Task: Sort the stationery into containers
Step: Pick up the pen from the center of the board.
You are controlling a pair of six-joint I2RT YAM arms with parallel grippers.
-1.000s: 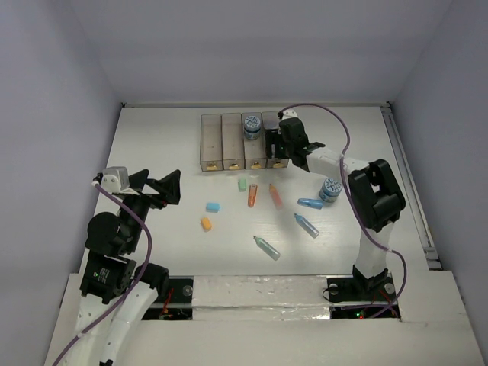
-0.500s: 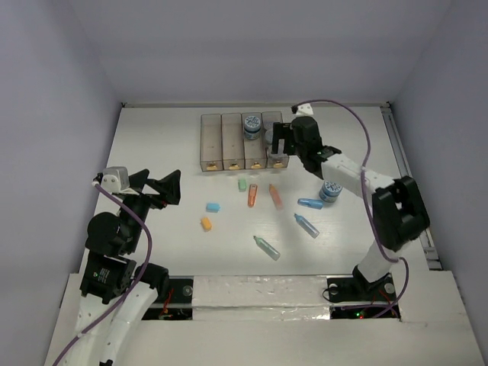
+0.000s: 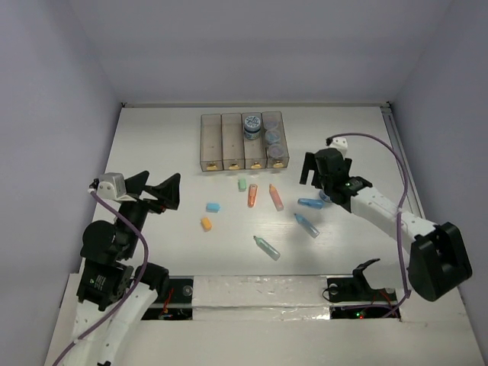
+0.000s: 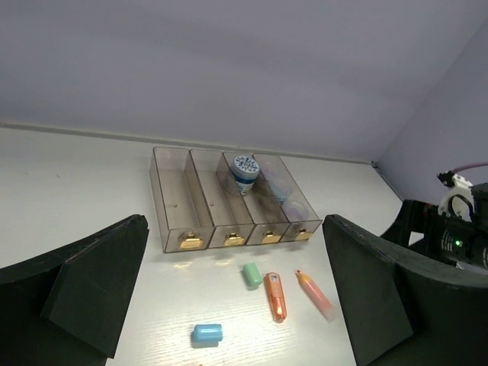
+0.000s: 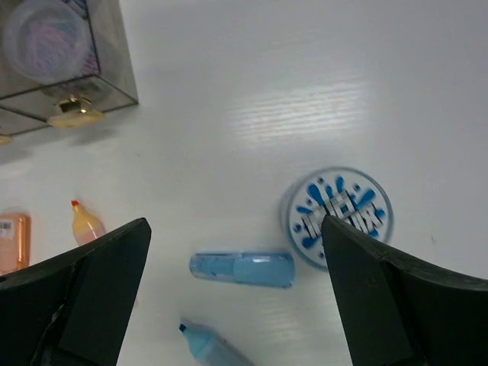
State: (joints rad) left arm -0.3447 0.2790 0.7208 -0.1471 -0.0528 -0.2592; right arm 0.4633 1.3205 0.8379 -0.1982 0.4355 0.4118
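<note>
Lettering is running across the blue-patterned lid of the loose jar point(image 5: 337, 216), but it is blurred and we are not managing to read it; we are finding no other label or brand.

The four joined containers point(image 3: 211, 141) are standing in a row at the far side of the bench point(image 3: 152, 137). We are counting one patterned jar point(image 3: 251, 124) in the third bin from the left and three pale-lidded jars point(image 3: 273, 137) in the fourth.

Five markers are lying on the bench in front of the containers:
- an orange marker point(image 3: 252, 196)
- a peach marker point(image 3: 275, 197)
- a blue marker point(image 3: 310, 203)
- a second blue marker point(image 3: 306, 225)
- a teal marker point(image 3: 267, 247)

Three erasers are lying to their left: a green eraser point(image 3: 242, 184), a blue eraser point(image 3: 213, 207) and an orange eraser point(image 3: 206, 223).

The right gripper point(image 5: 233, 223) is hanging above the loose jar and the blue marker, its jaws wide and holding nothing. The left gripper point(image 3: 155, 185) is raised over the left side of the bench, its jaws also wide and holding nothing.
</note>
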